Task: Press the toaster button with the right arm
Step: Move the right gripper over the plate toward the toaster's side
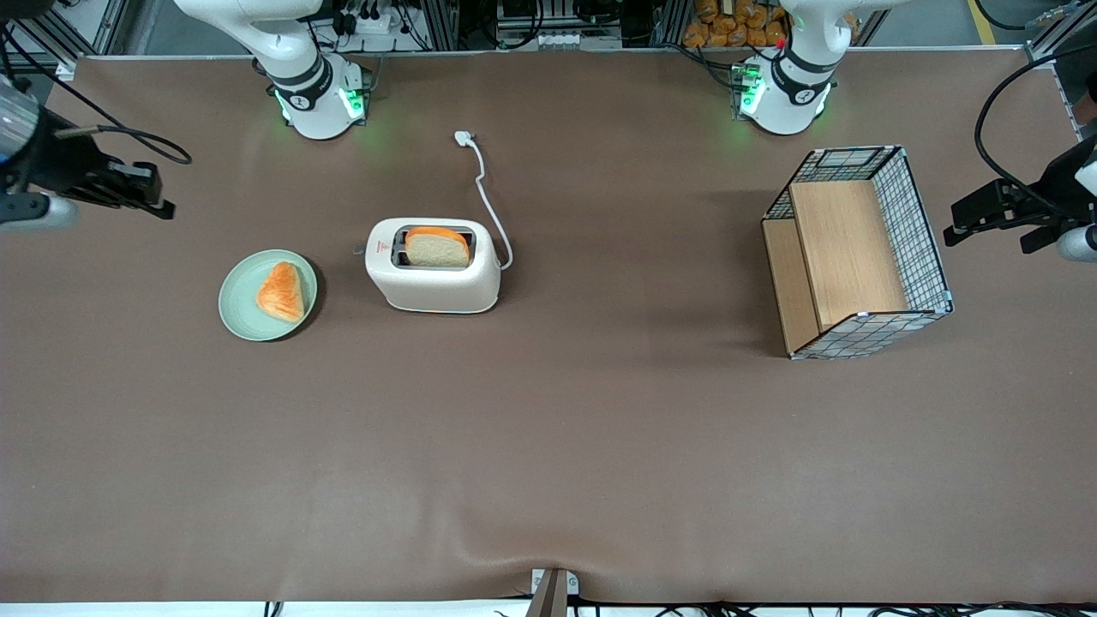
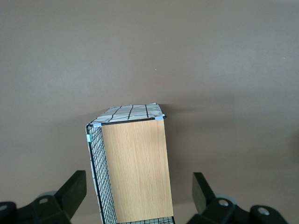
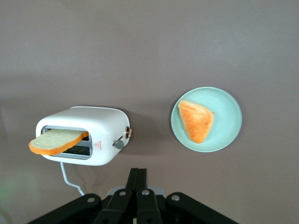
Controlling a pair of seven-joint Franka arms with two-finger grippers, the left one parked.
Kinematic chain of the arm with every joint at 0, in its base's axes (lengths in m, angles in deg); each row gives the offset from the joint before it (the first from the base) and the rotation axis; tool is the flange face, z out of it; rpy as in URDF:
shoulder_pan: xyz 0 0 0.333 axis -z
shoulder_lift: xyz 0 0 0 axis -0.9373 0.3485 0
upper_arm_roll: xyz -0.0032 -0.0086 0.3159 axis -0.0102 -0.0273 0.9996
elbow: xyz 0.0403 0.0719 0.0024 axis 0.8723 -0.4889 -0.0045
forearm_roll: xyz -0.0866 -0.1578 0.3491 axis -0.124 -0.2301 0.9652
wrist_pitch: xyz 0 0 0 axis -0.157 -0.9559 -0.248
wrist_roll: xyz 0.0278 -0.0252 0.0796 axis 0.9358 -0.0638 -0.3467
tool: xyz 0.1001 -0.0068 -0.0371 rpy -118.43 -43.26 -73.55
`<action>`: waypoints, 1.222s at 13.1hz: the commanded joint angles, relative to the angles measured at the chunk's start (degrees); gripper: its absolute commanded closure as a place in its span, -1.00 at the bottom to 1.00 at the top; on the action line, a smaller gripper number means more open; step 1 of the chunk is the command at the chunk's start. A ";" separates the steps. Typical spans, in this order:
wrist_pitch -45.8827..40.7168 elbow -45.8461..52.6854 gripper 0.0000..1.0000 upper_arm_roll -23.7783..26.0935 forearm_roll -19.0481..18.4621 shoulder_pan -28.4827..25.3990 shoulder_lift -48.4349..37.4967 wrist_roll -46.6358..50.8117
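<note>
The cream-white toaster (image 1: 433, 264) (image 3: 84, 135) stands on the brown table with a slice of bread (image 1: 437, 247) (image 3: 57, 141) in one slot. Its button (image 1: 359, 251) (image 3: 128, 133) sticks out of the short end that faces the plate, next to a round grey knob (image 3: 119, 144). The right arm's gripper (image 1: 163, 208) (image 3: 138, 171) hangs above the table toward the working arm's end, well apart from the toaster. Its fingers are shut together with nothing between them.
A pale green plate (image 1: 240, 313) (image 3: 231, 116) carrying an orange pastry (image 1: 282, 291) (image 3: 195, 120) lies beside the toaster's button end. The white cord and plug (image 1: 464, 136) trail from the toaster toward the arm bases. A wire-and-wood basket (image 1: 857, 253) (image 2: 133, 163) sits toward the parked arm's end.
</note>
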 commanded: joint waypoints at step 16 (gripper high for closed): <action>19.80 -28.52 1.00 0.19 24.88 -2.88 1.33 -6.78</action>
